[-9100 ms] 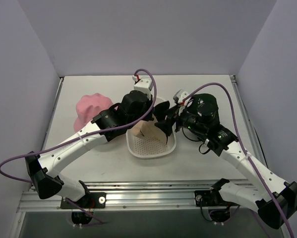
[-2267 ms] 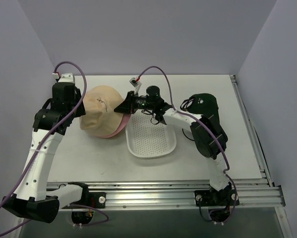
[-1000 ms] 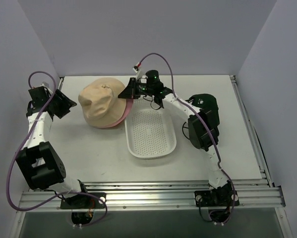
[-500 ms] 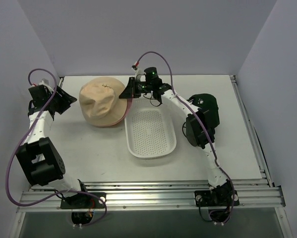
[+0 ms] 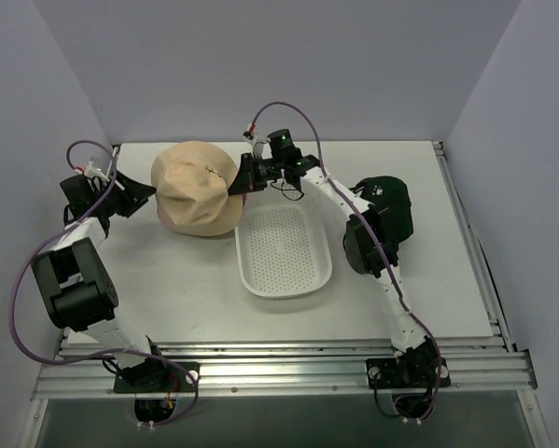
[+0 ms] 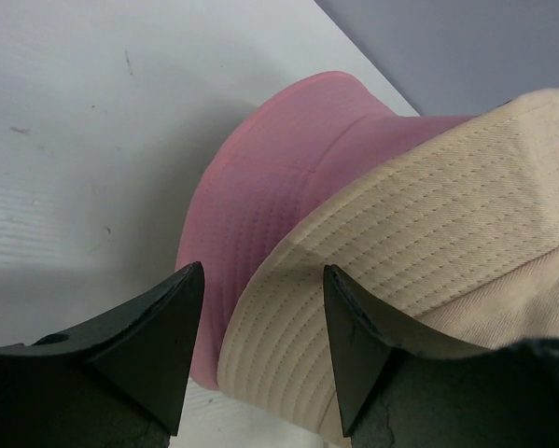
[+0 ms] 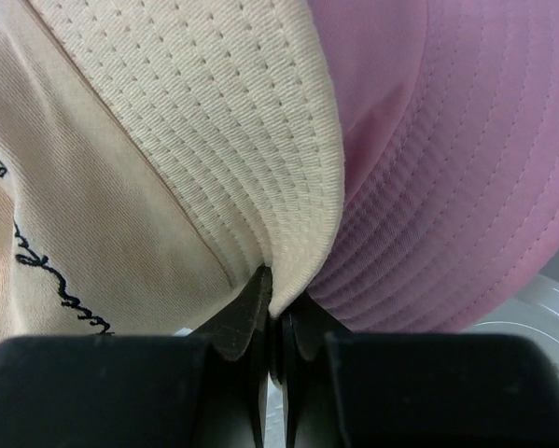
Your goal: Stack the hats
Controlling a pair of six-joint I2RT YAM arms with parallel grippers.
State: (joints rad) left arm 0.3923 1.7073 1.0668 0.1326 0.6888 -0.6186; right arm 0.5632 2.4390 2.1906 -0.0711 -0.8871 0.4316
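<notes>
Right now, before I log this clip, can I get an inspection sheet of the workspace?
Surface: white table, matte.
Job's things: beige hat sits over pink hat; dark hat lies apart at the right, not stacked.
Clutter: white perforated tray, nothing seen in it.
Grippers: right gripper shut on the beige hat's brim; left gripper open beside both brims, holding nothing.
Cables: purple cables loop off each arm, not on the hats.
Surroundings: plain walls on three sides; metal rail at the near edge.
</notes>
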